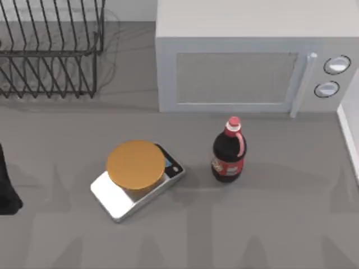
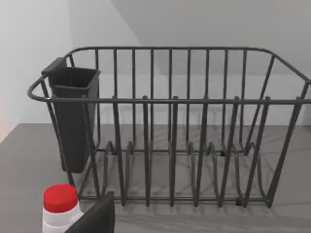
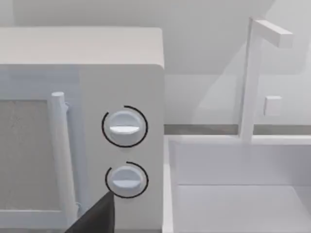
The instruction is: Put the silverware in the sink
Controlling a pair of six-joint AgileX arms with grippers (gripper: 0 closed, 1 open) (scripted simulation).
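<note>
The silverware is out of view. A black wire dish rack (image 1: 50, 50) stands at the table's back left, and a dark utensil cup (image 2: 73, 116) hangs on one end of it; I cannot see inside the cup. The white sink (image 1: 350, 134) lies at the table's right edge, and its basin (image 3: 233, 194) and white faucet (image 3: 250, 77) sit beside the microwave. A dark part of my left gripper (image 2: 95, 216) faces the rack, with that arm (image 1: 7, 188) at the table's left edge. A dark part of my right gripper (image 3: 95, 216) faces the microwave and sink.
A grey microwave (image 1: 241, 67) with two knobs (image 3: 124, 127) fills the back right. A silver kitchen scale (image 1: 134, 188) topped by an orange disc sits mid-table, with a cola bottle (image 1: 229, 154) to its right. A red-capped white bottle (image 2: 60, 206) stands near the rack.
</note>
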